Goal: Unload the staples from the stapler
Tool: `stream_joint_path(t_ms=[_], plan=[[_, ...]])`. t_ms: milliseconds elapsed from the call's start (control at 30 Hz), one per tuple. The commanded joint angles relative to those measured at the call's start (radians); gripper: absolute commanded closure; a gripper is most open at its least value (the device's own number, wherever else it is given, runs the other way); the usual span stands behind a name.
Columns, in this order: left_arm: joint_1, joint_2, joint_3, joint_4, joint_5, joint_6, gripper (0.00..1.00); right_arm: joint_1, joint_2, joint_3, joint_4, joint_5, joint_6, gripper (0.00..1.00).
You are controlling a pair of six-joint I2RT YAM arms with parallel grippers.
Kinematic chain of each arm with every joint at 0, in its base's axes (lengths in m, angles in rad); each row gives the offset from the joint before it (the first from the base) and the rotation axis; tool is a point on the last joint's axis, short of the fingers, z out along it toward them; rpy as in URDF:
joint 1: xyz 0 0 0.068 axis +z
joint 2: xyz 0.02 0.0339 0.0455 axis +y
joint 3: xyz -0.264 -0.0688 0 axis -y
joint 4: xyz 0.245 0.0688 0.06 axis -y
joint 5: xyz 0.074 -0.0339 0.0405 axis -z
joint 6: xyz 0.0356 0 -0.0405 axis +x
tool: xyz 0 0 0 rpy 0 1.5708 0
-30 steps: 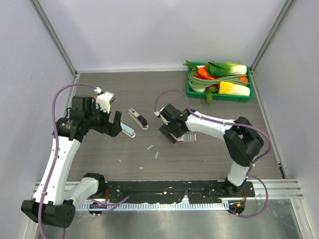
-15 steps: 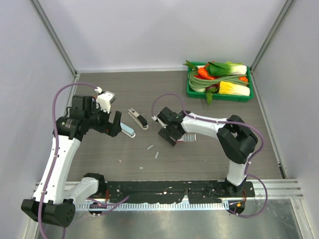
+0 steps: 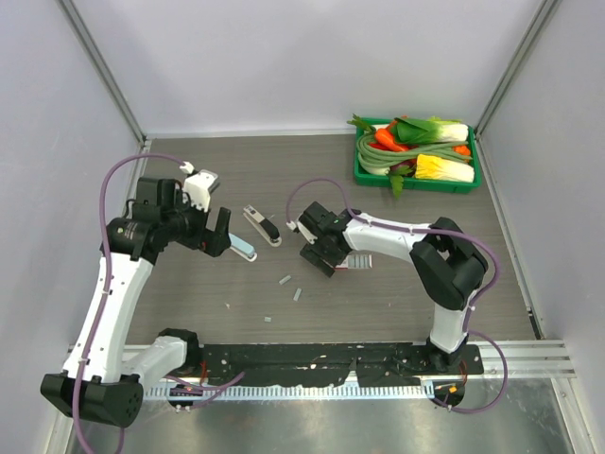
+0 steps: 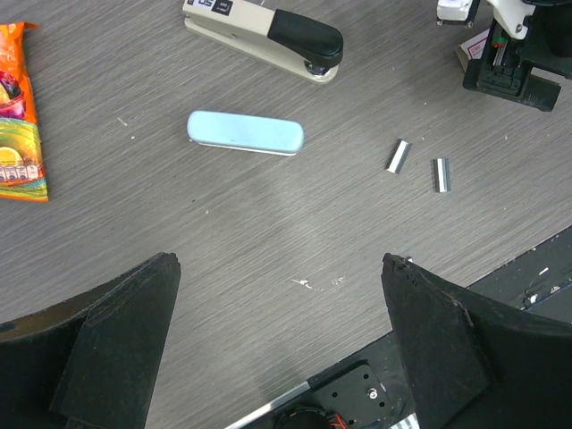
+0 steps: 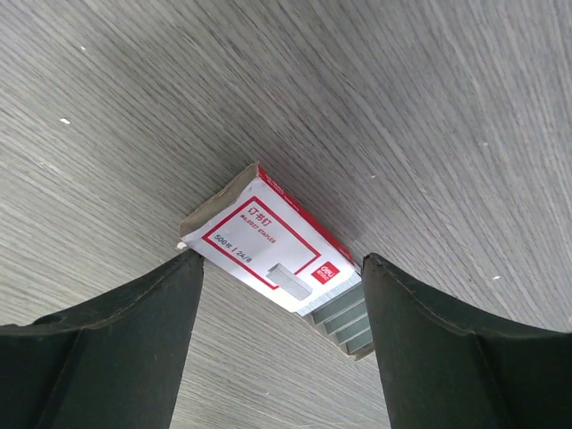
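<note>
Spreads the left claw (image 4: 277,264) wide above the bench (image 4: 223,241), with both dark fingers well apart and nothing gripped between them. Has the stapler (image 4: 245,133) lying flat on the wood just ahead of that claw, pale blue top up, nearer one finger than the other and touching neither. Shows two of the staples (image 4: 398,155) as short silvery strips lying side by side, also ahead of the left claw but over toward its other finger, apart from the stapler. Has a second, beige-and-black stapler (image 4: 268,36) farther ahead, past the blue one, and an orange snack packet (image 4: 18,116) out to the side beyond the nearer finger.

Holds the right claw (image 5: 281,259) open as well, low over the bench, with the red-and-white staple box (image 5: 259,237) lying flat between its fingers. Cannot tell whether either finger touches the box. Shows grey strips (image 5: 344,317) poking from the box's open end, close to one finger. Has a green tray (image 3: 463,185) of vegetables well beyond the right claw, in the far corner of the bench.
</note>
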Motion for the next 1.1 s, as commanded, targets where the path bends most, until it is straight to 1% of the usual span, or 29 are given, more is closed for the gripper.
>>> stream_joint_path(t_ms=[0,200,333,400,433,533,733,1067], plan=[[0.007,0.006,0.057,0.001,0.008,0.004,0.0,-0.017,0.056,-0.006,0.051,-0.077,-0.012,0.24],[0.007,-0.003,0.055,0.002,0.008,-0.005,0.0,-0.04,0.059,-0.016,0.068,-0.132,-0.014,0.28],[0.007,-0.004,0.058,-0.002,0.006,-0.006,0.0,-0.043,0.071,-0.01,0.07,-0.164,-0.012,0.34],[0.007,-0.004,0.061,-0.004,0.008,-0.008,0.0,-0.044,0.076,-0.006,0.067,-0.168,-0.012,0.36],[0.007,-0.006,0.063,-0.003,0.008,-0.006,0.0,-0.046,0.077,-0.003,0.065,-0.201,-0.011,0.39],[0.007,-0.006,0.063,-0.004,0.008,-0.006,0.0,-0.046,0.068,0.005,0.061,-0.229,0.0,0.43],[0.007,-0.02,0.055,-0.001,0.001,-0.006,0.0,-0.032,0.04,0.0,0.083,-0.321,0.031,0.45],[0.007,-0.046,0.051,-0.022,-0.019,0.006,0.0,0.085,0.039,-0.015,0.126,-0.384,0.011,0.44]])
